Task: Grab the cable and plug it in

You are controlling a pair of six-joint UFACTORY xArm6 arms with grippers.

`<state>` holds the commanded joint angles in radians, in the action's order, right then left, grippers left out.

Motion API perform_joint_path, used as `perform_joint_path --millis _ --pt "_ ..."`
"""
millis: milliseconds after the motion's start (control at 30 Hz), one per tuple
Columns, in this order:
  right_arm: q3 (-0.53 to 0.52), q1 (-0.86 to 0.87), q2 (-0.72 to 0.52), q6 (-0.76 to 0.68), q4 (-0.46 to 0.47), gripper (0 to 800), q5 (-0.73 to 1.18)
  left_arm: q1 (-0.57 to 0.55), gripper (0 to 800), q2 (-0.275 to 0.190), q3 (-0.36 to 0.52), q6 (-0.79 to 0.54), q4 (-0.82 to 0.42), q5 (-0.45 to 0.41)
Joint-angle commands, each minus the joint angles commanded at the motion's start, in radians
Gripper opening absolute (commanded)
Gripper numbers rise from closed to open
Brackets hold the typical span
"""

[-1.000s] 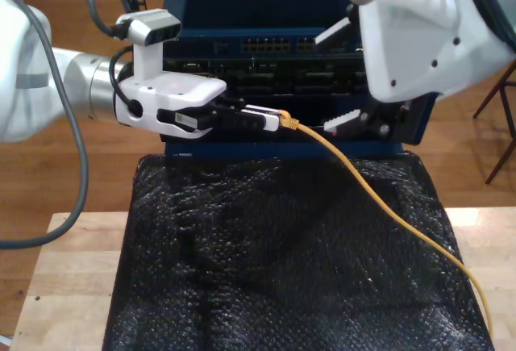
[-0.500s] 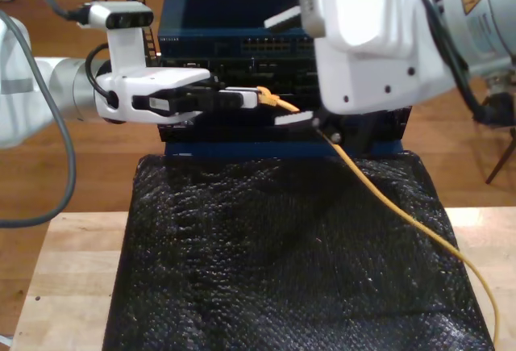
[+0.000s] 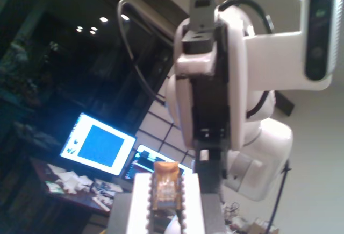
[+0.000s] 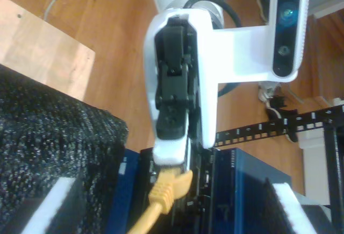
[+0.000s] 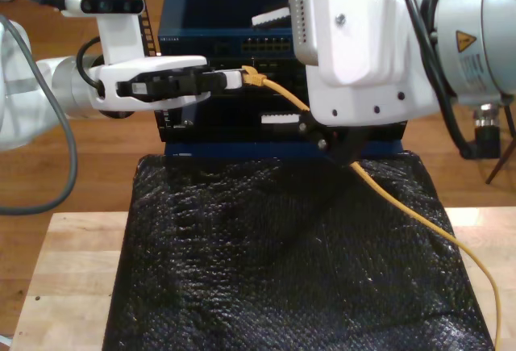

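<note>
Nearest the exterior view: wood surface (image 5: 72,270) w/ black bubble-wrap mat (image 5: 282,270) over it. The cable (image 5: 419,218) runs up off the mat from the exterior view's right and passes under my second arm's body.

My second gripper (image 5: 276,67) is released, white toothed fingers (image 5: 272,18) spread wide, one above and one below the cable, touching nothing.

Beyond that, my first gripper (image 5: 230,79) comes in from the exterior view's left, fingers clenched on the cable right at the plug (image 5: 253,77). The plug points back between the pads, boot outward, held in the air in front of the blue rack (image 5: 210,12), just below the port row (image 5: 270,46), not yet in any socket.

Step in hand, I judge: close my second gripper on the cable to take it over, and only then line up and insert.
- Keep the clench firm; the plug is small and could twist between the pads.
- Square the plug to the port face before pushing; the latch-tab side can't be told from here.
- Push straight, slowly, w/o side load.
- Watch the cable's drag under my second arm; it could pull the plug off-axis.
- The second wrist view sees the plug's boot best, so use it for alignment.
</note>
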<state>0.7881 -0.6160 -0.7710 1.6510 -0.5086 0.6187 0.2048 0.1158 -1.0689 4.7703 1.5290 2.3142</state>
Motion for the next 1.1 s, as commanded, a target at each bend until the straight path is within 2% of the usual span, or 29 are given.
perform_joint_path --millis 267,333,400,500,600,1100 --pt "-0.005 -0.018 -0.005 0.003 0.000 660 -0.028 0.000 8 0.008 -0.003 0.051 0.000 0.029" --pt "-0.005 -0.018 -0.005 0.003 0.000 609 -0.029 0.000 9 0.012 -0.003 0.069 0.002 0.038" --pt "-0.005 -0.018 -0.006 0.003 0.000 594 -0.029 0.000 15 0.014 -0.003 0.077 0.002 0.044" --pt "-0.005 -0.018 -0.006 0.002 0.000 513 -0.044 -0.002 17 0.015 0.002 0.077 0.002 0.054" --pt "-0.009 -0.020 -0.006 0.002 0.000 477 -0.064 -0.002 20 0.015 0.003 0.077 0.002 0.061" --pt "-0.023 -0.037 -0.005 -0.002 -0.002 464 -0.064 -0.002 22 0.014 0.009 0.077 0.035 0.086"
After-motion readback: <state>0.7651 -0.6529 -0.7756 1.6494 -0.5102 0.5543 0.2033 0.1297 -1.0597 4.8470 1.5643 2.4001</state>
